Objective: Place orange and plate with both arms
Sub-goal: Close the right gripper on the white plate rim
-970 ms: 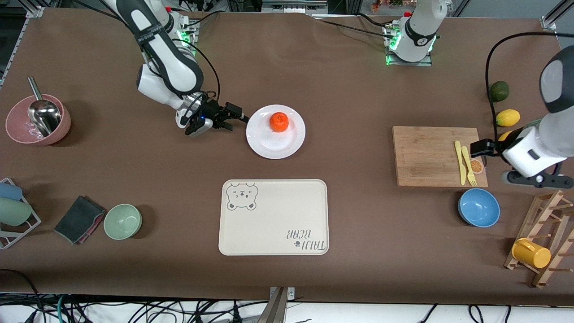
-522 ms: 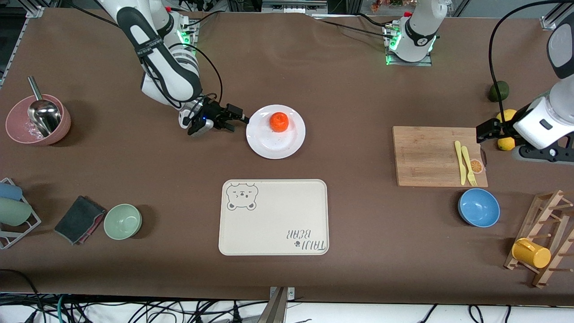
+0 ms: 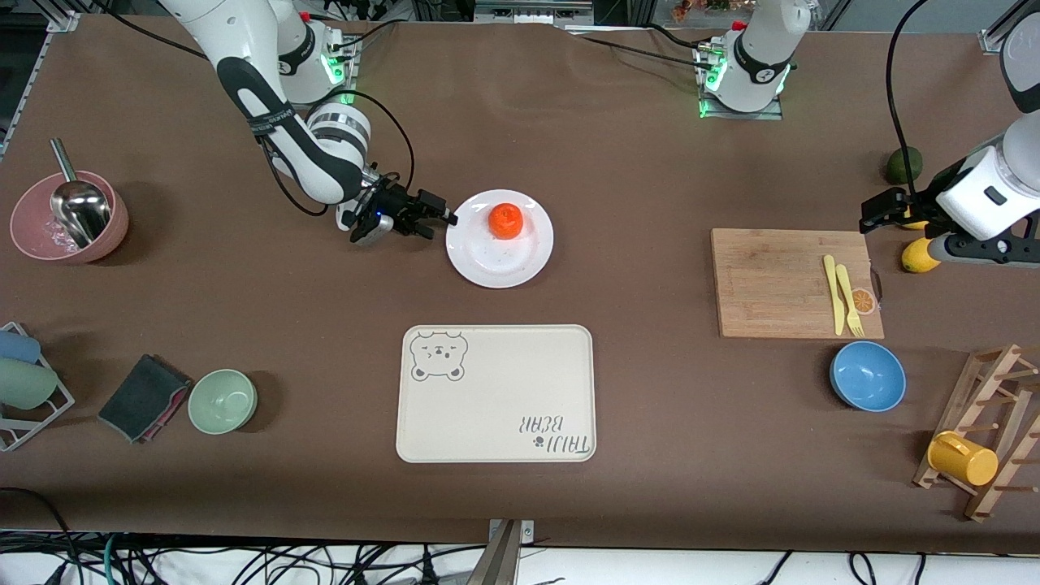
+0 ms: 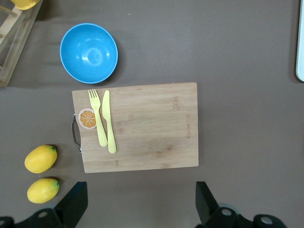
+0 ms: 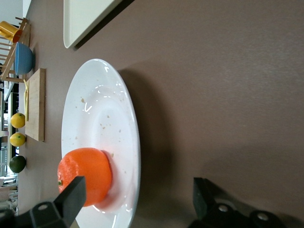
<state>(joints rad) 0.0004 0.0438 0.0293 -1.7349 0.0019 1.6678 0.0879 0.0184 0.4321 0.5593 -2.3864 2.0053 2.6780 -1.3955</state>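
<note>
The orange (image 3: 505, 220) sits on the white plate (image 3: 487, 264) in the middle of the table. My right gripper (image 3: 435, 216) is low, open and empty, its fingertips right at the plate's rim on the side toward the right arm's end. In the right wrist view the plate's rim (image 5: 135, 142) lies between the open fingers (image 5: 73, 197) and the orange (image 5: 85, 180) is close ahead. My left gripper (image 3: 881, 213) is open and empty, up in the air at the left arm's end, over the table beside the wooden cutting board (image 3: 792, 282).
The beige bear tray (image 3: 496, 392) lies nearer the front camera than the plate. The board carries a yellow knife and fork (image 3: 843, 294). Beside it are two lemons (image 4: 42, 158), a dark green fruit (image 3: 903, 165), a blue bowl (image 3: 867, 375) and a rack with a yellow mug (image 3: 962, 459).
My left gripper has risen and drawn away from the cutting board toward the lemons. My right gripper has crept closer to the plate's rim and stays open.
</note>
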